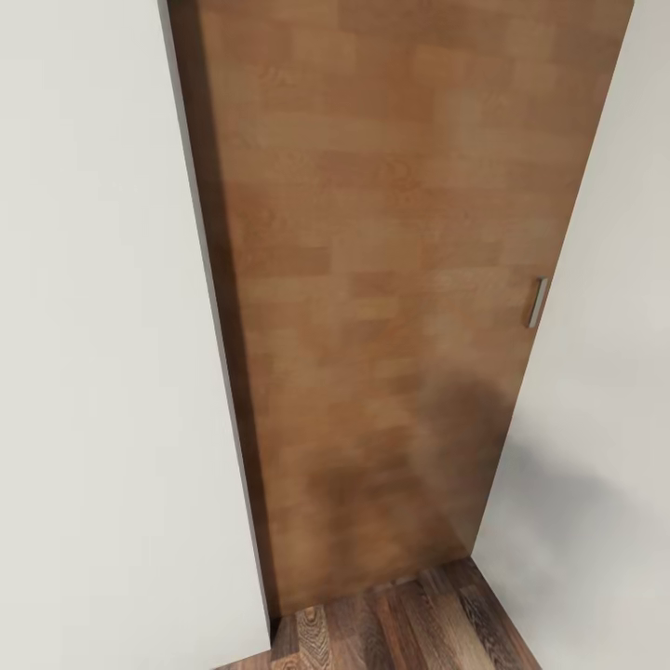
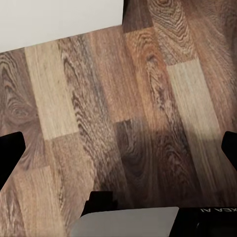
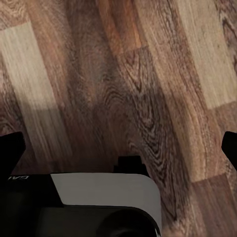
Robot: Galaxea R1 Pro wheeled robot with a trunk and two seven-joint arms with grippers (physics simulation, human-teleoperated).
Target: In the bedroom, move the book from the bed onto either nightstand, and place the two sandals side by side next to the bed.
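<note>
The book, the bed, the nightstand and the sandals are out of view. My left gripper (image 2: 118, 152) hangs over dark wood-plank floor (image 2: 98, 98); its dark fingertips (image 2: 11, 152) sit far apart at the picture's two sides, open with nothing between them. My right gripper (image 3: 118, 150) is over the same kind of floor (image 3: 148, 74), also open and empty, with one fingertip (image 3: 11, 150) at each side.
A shut brown wooden door (image 1: 391, 279) with a small metal handle (image 1: 537, 302) stands close ahead in the head view. White walls (image 1: 93, 372) flank it on both sides. A strip of dark plank floor (image 1: 400, 623) lies at its foot. The robot's white and black body (image 2: 128, 222) shows below the left gripper.
</note>
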